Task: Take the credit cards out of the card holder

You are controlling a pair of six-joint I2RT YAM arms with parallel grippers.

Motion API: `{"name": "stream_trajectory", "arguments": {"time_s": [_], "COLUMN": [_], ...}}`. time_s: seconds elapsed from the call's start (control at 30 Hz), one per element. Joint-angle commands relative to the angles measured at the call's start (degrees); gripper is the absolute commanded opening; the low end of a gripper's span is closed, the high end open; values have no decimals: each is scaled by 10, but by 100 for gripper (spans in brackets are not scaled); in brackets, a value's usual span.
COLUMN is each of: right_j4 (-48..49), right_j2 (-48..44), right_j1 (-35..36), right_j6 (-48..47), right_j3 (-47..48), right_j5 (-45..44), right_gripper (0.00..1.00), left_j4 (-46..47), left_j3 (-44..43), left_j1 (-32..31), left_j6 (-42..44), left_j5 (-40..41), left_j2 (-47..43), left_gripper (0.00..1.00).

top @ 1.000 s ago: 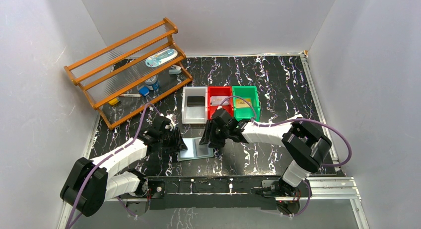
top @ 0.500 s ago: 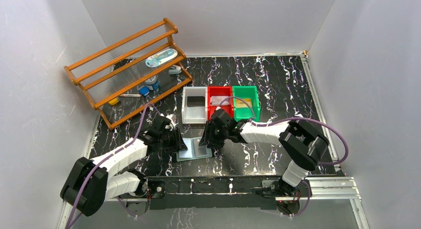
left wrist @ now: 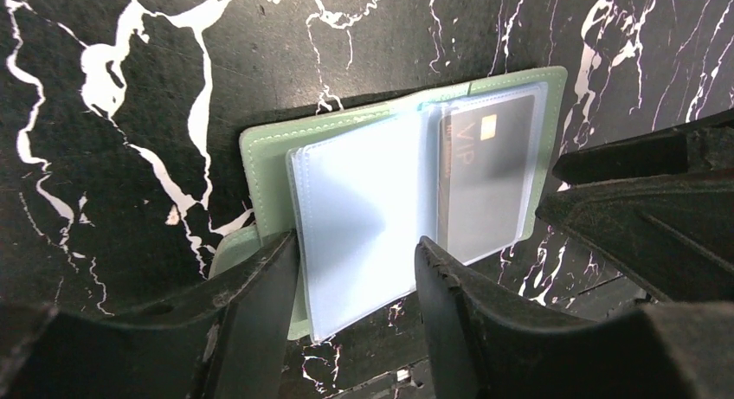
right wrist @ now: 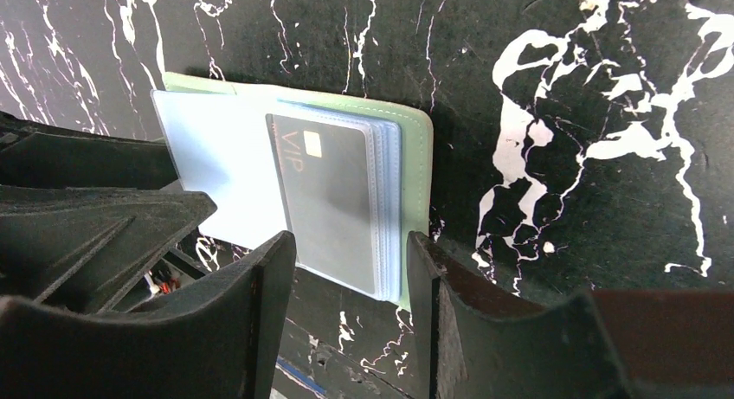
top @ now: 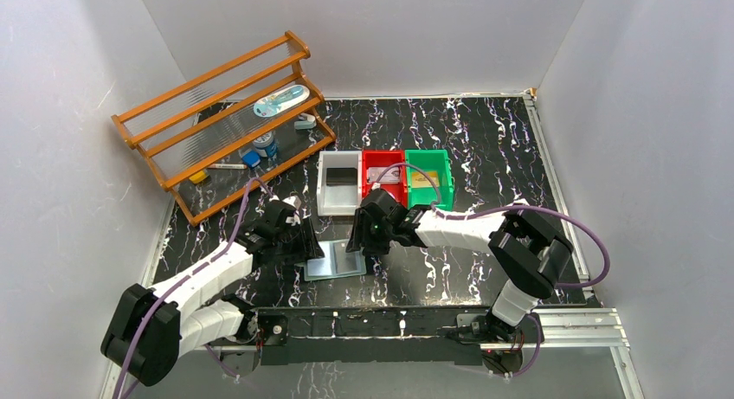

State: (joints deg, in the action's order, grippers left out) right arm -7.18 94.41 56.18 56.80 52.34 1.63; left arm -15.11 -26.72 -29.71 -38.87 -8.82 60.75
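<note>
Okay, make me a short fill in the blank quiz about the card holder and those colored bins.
1. The card holder lies spread ____ on the table.
2. The dark card in its clear pocket is printed with the letters ____.
3. The bin between the white bin and the green bin is ____.
Missing words: open; VIP; red.

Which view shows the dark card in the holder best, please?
The right wrist view: the card sits large, VIP lettering and chip clear. The left wrist view shows it paler under glare. The top view shows only the holder, a small pale patch.
</note>
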Motion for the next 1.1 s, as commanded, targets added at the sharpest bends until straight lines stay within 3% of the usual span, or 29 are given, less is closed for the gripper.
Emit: {"name": "stream_trajectory", "arguments": {"time_s": [0.0, 0.2, 0.53, 0.77, 1.07], "right_j4": [20, 42, 59, 52, 113], "right_j2": [-2, -2, 26, 40, 13], "right_j1": [2, 1, 2, 2, 2], "right_j6": [-8, -5, 7, 12, 15], "right_j3": [20, 19, 13, 6, -1], "right_j5": [14, 26, 42, 41, 86], "right_gripper": [58, 57, 56, 56, 54], "left_j4": [-34, -26, -8, -5, 6], "left_j3": [-23, -14, 16, 17, 19], "left_j1": [2, 1, 1, 1, 2], "left_j6": [6, 5, -1, -1, 3], "left_j5": [25, 21, 8, 2, -13], "left_j2": [-6, 4, 9, 14, 24], "left_gripper": [51, 51, 33, 31, 26]}}
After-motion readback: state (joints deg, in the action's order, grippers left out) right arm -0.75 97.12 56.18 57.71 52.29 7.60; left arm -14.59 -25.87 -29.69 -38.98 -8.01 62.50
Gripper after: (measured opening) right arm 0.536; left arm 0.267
